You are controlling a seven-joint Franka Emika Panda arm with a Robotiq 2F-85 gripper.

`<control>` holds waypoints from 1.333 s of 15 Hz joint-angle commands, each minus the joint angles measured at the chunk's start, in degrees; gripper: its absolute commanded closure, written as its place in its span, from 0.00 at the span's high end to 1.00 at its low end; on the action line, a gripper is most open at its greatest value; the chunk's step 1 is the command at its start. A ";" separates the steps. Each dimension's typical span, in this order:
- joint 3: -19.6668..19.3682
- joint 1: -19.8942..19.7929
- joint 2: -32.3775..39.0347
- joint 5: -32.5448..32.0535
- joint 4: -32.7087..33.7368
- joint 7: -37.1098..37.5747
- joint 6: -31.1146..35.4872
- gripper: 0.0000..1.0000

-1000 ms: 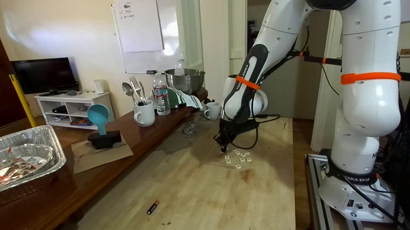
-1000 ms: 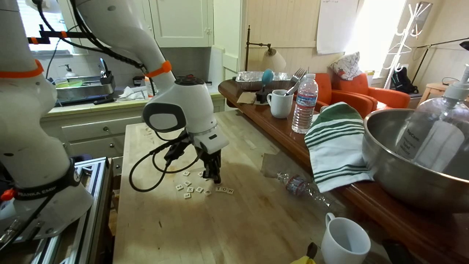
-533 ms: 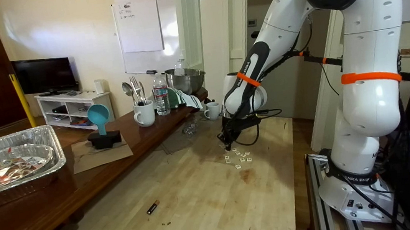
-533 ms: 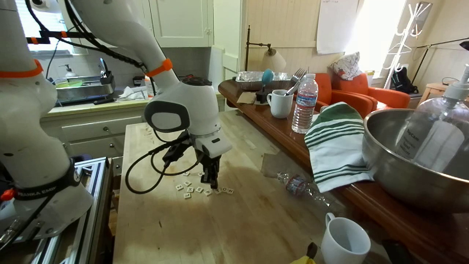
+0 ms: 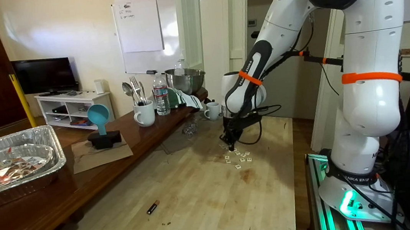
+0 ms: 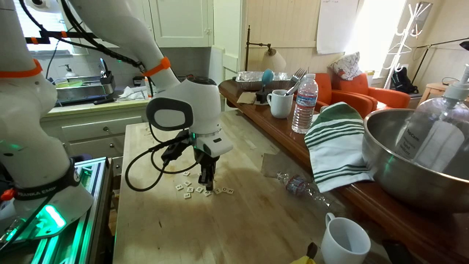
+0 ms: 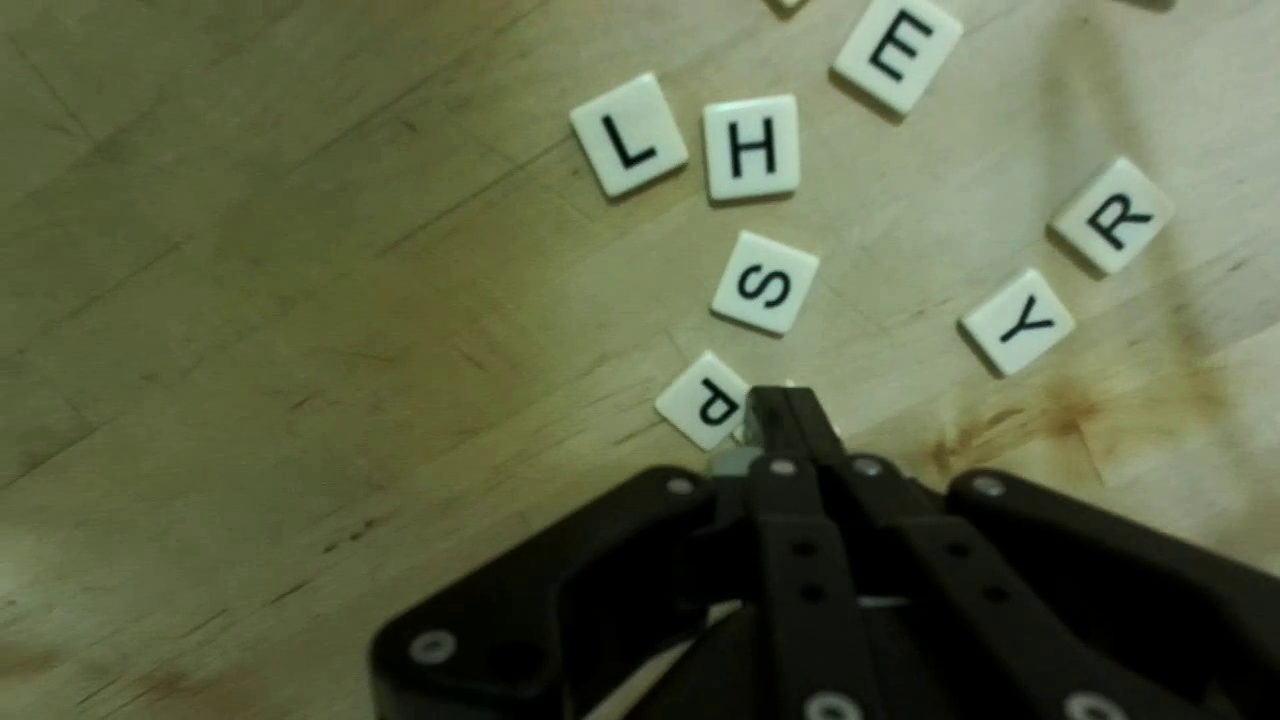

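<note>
The P tile (image 7: 703,402) lies cornerwise on the tabletop (image 7: 300,330), just left of the hand (image 7: 786,402) in the wrist view, contact unclear. The hand is pressed together, nothing visible in its grip. The S tile (image 7: 766,283) lies ahead of both.

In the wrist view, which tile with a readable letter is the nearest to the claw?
The P tile: its corner appears right at the claw, while the S tile, next nearest, shows a clear gap.
</note>
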 commanded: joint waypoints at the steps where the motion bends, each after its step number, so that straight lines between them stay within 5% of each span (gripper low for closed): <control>1: -1.95 -0.45 1.88 -7.51 -0.92 5.01 -1.35 0.00; 6: -3.66 -1.18 1.87 -12.41 -1.34 6.87 -1.76 0.00; 20: 1.17 -0.33 1.46 -8.90 -5.12 -3.76 -1.11 0.00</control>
